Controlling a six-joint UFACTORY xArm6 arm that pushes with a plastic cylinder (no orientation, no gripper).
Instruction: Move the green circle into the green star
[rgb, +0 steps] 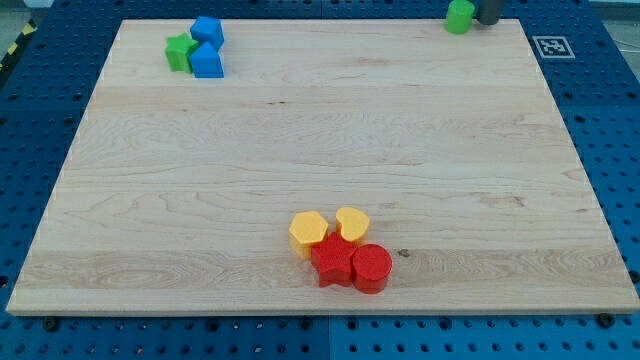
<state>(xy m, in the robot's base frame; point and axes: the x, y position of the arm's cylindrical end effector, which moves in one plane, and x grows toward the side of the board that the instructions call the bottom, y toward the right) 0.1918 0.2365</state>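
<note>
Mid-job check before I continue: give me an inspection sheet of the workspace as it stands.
Surface: wooden board on a blue pegboard base.
Job's things: green circle at the top right edge; green star at the top left, touching two blue blocks.
Clutter: yellow hexagon block, yellow heart block, red star block and red circle clustered near the bottom edge.
End effector: my tip only partly shows, at the green circle's right side.
Cables: nothing seen.
Surroundings: marker tag at the top right; striped tape at the top left.
</note>
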